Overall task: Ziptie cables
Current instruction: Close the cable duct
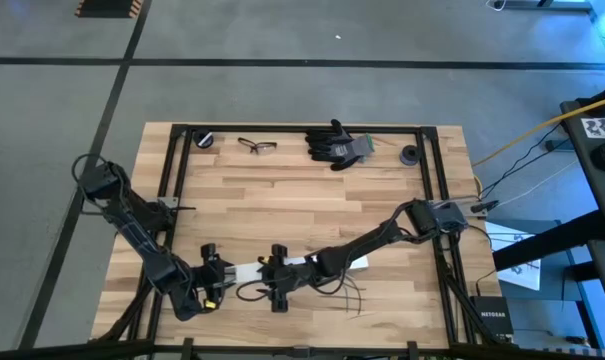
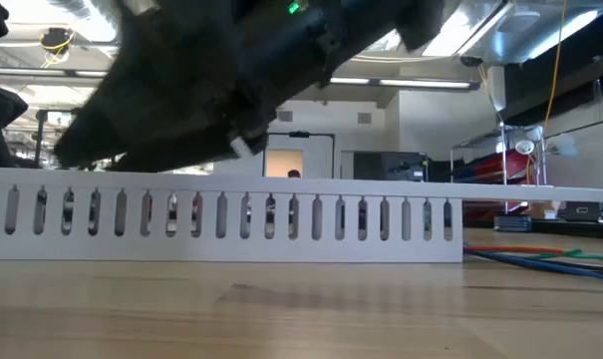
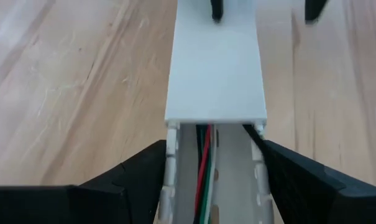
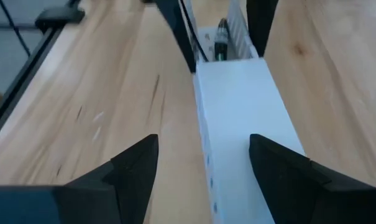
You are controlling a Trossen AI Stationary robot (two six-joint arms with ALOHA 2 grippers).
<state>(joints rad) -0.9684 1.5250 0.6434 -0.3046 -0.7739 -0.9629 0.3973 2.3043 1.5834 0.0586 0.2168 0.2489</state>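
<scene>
A long white slotted cable duct (image 1: pixel 312 264) lies flat on the wooden table near its front edge, most of it under a white cover (image 3: pixel 215 68). The cables (image 3: pixel 204 163), red, green and black wires, lie in the duct's uncovered end. More thin dark wires (image 1: pixel 348 296) trail onto the table near the duct. My left gripper (image 1: pixel 222 272) (image 3: pixel 214 152) is at that uncovered end, shut on the duct. My right gripper (image 1: pixel 277 278) (image 4: pixel 203 146) is open and is above the covered part, one finger over the cover and the other over the table beside it. My left gripper pinches the duct's uncovered end between its two fingers, one on each slotted side wall (image 3: pixel 169 163), just short of the cover's edge. The fingers slant down from the table's left and lie along the duct. The duct lies on the table.
At the table's far edge lie a black glove (image 1: pixel 338 146), safety glasses (image 1: pixel 257 146) and two small black round things (image 1: pixel 204 138) (image 1: pixel 410 154). Black frame rails (image 1: pixel 177 170) run along the table's sides. Blue and orange cords (image 2: pixel 540 259) show at the low view's right.
</scene>
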